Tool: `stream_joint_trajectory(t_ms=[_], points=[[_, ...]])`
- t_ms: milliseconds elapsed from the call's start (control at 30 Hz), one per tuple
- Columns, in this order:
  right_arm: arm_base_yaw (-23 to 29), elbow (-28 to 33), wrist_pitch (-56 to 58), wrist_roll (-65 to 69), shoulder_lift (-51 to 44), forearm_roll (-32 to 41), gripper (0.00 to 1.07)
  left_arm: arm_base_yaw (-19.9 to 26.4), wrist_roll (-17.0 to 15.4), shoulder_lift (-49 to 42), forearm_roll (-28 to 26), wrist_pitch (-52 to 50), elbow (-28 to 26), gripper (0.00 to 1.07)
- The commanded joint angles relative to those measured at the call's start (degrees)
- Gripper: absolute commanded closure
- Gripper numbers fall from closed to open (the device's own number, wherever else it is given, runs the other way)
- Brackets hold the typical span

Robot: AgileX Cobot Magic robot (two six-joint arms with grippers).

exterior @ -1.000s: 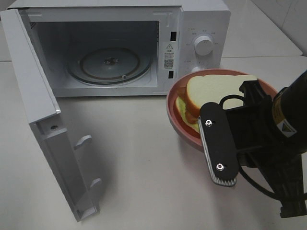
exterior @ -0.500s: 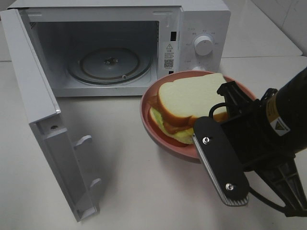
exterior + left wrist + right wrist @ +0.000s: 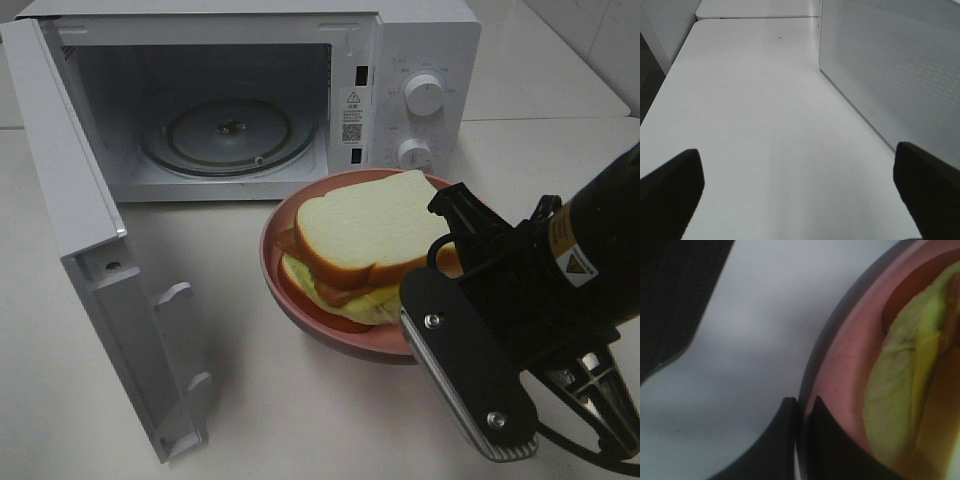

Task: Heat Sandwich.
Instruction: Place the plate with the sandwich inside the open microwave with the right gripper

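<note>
The right gripper [image 3: 801, 440] is pinched nearly shut on the rim of the pink plate [image 3: 840, 365], one dark fingertip outside the rim and one inside; only the right wrist view shows this grip, since in the high view the arm's black body covers the near right part of the plate [image 3: 272, 262]. The sandwich [image 3: 365, 230] lies on that plate, white bread on top with a tan crust, and is smaller than the plate; from the wrist its yellow-green and reddish-brown filling [image 3: 900, 375] and brown crust show, close to the inner fingertip. In the high view the plate sits near the middle of the table [image 3: 270, 400], in front of the microwave [image 3: 420, 40] and just before its two knobs [image 3: 424, 93]; a shadow lies beneath it, and whether its underside touches the table cannot be told. The microwave stands toward the back edge of the table; its door [image 3: 70, 230] hangs wide open toward the left edge, and the glass turntable [image 3: 228, 135] inside is bare. The left gripper [image 3: 800, 195] appears only in its own wrist view; its two dark fingertips stand wide apart with nothing between them, above bare table, beside a white panel [image 3: 890, 65] with a fine dotted pattern; which part of the microwave that is cannot be told.
</note>
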Motion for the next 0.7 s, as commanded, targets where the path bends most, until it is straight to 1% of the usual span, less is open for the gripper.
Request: stream_joint_trajectory(t_ms=[33, 100, 233, 367, 533, 700], points=[[-0.17, 0.11, -1.6, -3.09, -0.29, -0.06, 1.07, 0.06, -0.23, -1.49, -0.34, -0.23, 0.06, 0.09], [-0.63, 0.11, -1.6, -4.47, -0.23, 0.17, 1.07, 0.06, -0.23, -1.49, -0.34, -0.23, 0.06, 0.09], [-4.13, 0.11, -2.29, -12.72, 0.34, 3.61, 1.07, 0.06, -0.23, -1.49, -0.34, -0.23, 0.06, 0.09], [-6.02, 0.0, -3.9, -16.96, 1.2, 5.84, 1.07, 0.06, -0.23, -1.49, -0.34, -0.23, 0.06, 0.09], [-7.85, 0.0, -5.16, -20.17, 3.61, 6.93, 1.07, 0.06, -0.23, -1.49, -0.29, -0.23, 0.06, 0.09], [-8.02, 0.0, -7.45, -20.91, 5.39, 7.45, 1.07, 0.06, -0.23, -1.49, -0.29, -0.23, 0.06, 0.09]])
